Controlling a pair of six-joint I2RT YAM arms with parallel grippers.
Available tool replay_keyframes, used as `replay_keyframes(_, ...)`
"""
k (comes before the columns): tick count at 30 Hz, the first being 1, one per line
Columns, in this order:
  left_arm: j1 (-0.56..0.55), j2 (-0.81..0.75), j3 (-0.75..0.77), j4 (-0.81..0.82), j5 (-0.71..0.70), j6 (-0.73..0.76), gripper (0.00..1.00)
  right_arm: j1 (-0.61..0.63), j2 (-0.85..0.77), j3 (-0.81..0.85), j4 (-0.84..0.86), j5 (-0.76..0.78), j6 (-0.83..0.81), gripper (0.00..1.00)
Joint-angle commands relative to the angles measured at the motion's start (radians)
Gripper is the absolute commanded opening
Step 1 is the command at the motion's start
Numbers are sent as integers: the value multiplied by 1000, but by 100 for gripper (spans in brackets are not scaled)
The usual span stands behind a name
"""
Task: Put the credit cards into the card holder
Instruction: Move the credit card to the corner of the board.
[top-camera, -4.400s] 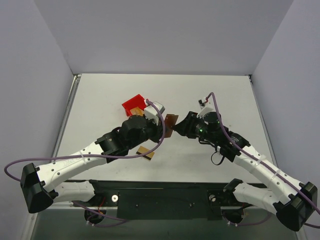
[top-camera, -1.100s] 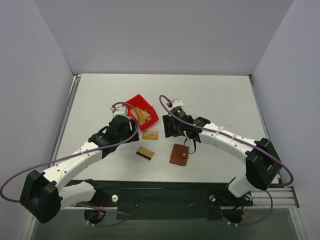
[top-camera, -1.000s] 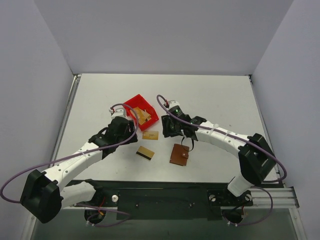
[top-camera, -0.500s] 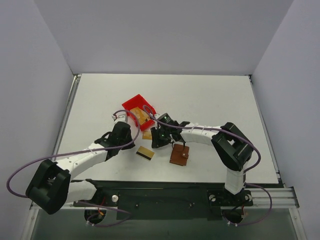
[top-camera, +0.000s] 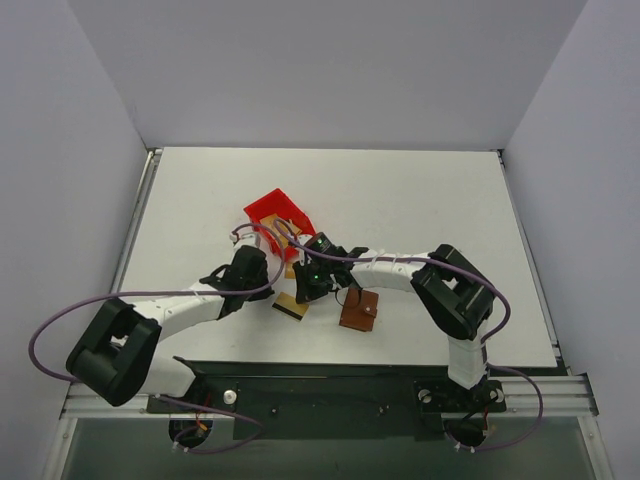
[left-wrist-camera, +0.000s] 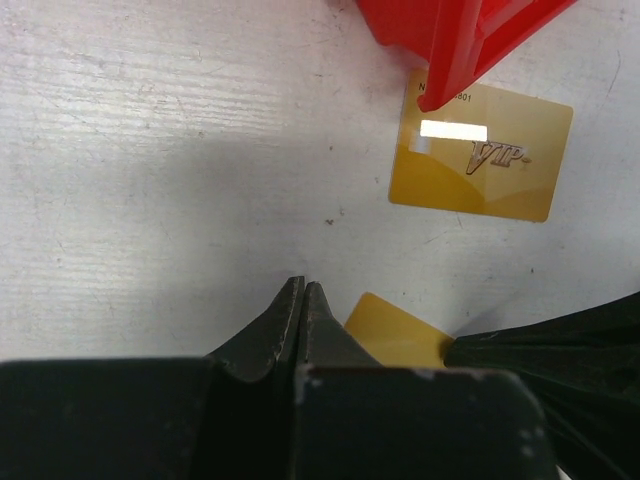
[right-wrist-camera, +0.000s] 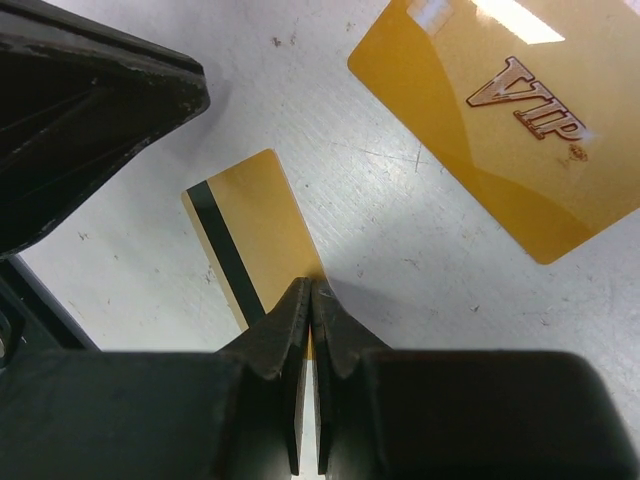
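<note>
Worktop (top-camera: 420, 200), white and scuffed, carries everything, with both arms folded in low toward its near middle. The left arm (top-camera: 180, 310) reaches in from the left and the right arm (top-camera: 400, 270) from the right, so the two wrists nearly meet.

Behind them sits a red bin (top-camera: 268, 208), and a bit of gold card (top-camera: 289, 232) shows inside it from overhead. Its corner rests over the top edge of a lettered card (left-wrist-camera: 480, 165), which lies flat, face up. This card's long side runs across the left wrist view with a slight tilt.

The card holder (top-camera: 360, 310) lies folded shut just right of the wrists. It is apart from every card, and its long side points roughly away from the arm bases.

A striped card (right-wrist-camera: 250, 235) lies flat near the front edge. It is turned on a diagonal, with the dark stripe along one long edge.

The left claw (left-wrist-camera: 303, 290) is closed with nothing in it, its tips meeting just beside that card's corner. The right claw (right-wrist-camera: 308, 292) is closed too, its tips down at the striped card's edge. I cannot tell whether they pinch it.
</note>
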Motion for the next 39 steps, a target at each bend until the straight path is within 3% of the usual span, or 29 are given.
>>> replay_keyframes(1, 4, 32, 13, 82, -7, -18, 0, 6, 1, 8, -13, 45, -20, 0)
replay_keyframes(13, -14, 61, -22, 102, 45, -41, 0, 9, 0, -15, -5, -16, -13, 0)
replay_keyframes(28, -135, -5, -127, 84, 38, -140, 0, 70, -94, -167, 69, -73, 65, 0)
replay_keyframes(39, -131, -37, -89, 18, -13, -130, 0, -14, -152, -127, 147, -56, 76, 0)
